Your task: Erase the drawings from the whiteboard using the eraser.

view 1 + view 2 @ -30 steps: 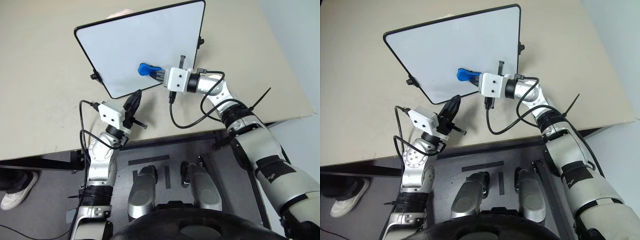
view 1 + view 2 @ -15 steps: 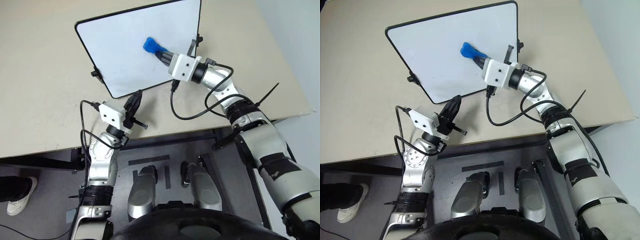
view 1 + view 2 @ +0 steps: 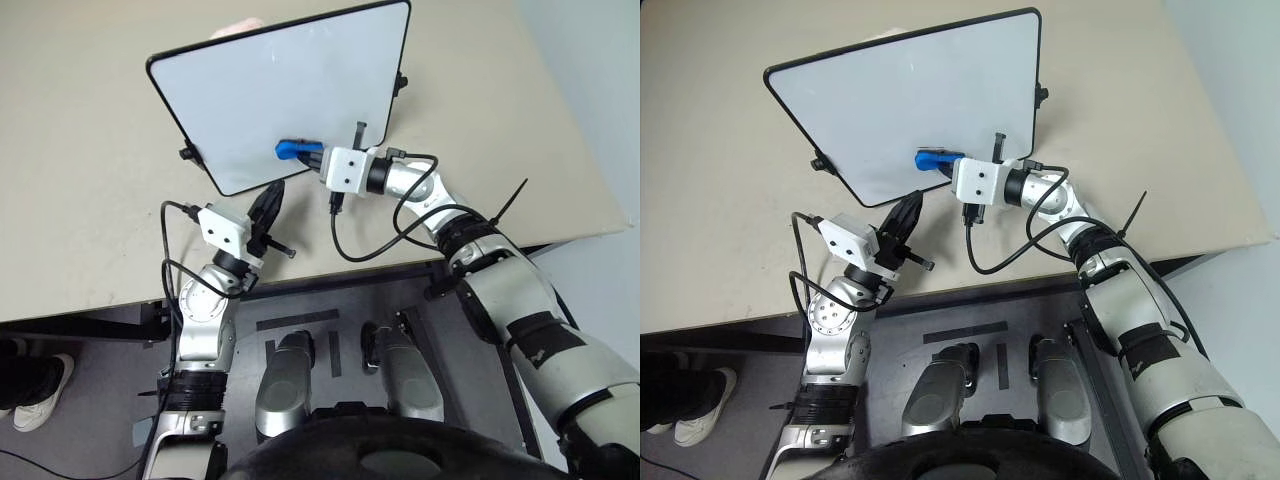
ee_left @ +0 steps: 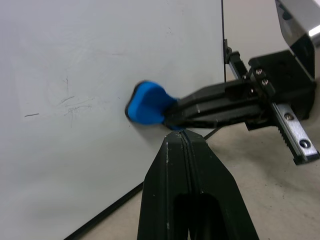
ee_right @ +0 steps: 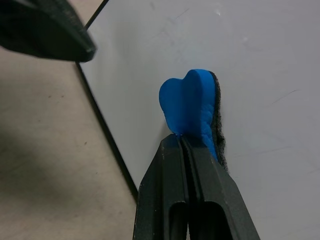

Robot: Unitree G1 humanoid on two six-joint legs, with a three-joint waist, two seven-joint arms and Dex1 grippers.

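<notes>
Your right gripper [image 3: 318, 155], fingers clenching the eraser [image 3: 293, 149], is pressing felt against the whiteboard's [image 3: 300, 70] near edge to scrub faint marks [image 4: 67, 100]; left gripper [image 3: 273, 197] is idling, fingers closed.

- The two head views look down from above the arms onto the beige table [image 3: 90, 200], taking in the whole whiteboard [image 3: 250, 90] near its front edge.
- The left wrist view looks close along the left gripper [image 4: 184, 145] at the board's near edge.
- The right wrist view sits closer still, facing the board.
- All four views share the eraser [image 5: 192, 107] on the board's surface.
</notes>
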